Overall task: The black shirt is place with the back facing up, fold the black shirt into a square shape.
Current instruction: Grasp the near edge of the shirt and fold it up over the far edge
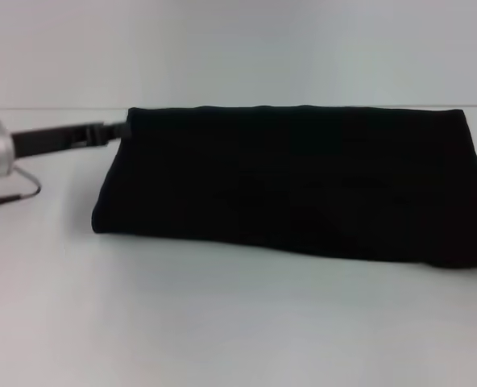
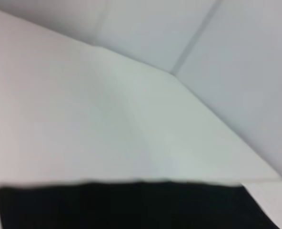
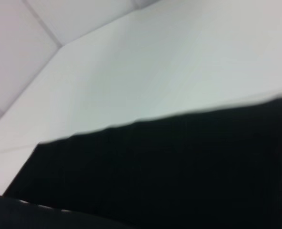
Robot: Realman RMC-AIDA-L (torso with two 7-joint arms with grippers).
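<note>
The black shirt is held up over the white table as a long, folded band. Its long axis runs across the table from the robot's left to its right. The far long edge is straight and roughly parallel to the table's back edge. The near long edge slopes, so the band is deeper toward the right end than at the left end. The left end forms a slanted short edge; the right end passes out of the head view. No lettering shows on the upper surface, which is plain black.

The left gripper is at the far left corner of the shirt, with its black fingers reaching that corner from the left side. The silver wrist housing, with a green indicator, is farther left of the shirt. Whether the fingers are spread or pinching the fabric cannot be told.

In the left wrist view, the shirt appears as a black band with bare table beyond it. In the right wrist view, the shirt fills the lower area as a black panel held up over the table. The right gripper is not visible in any view.
</note>
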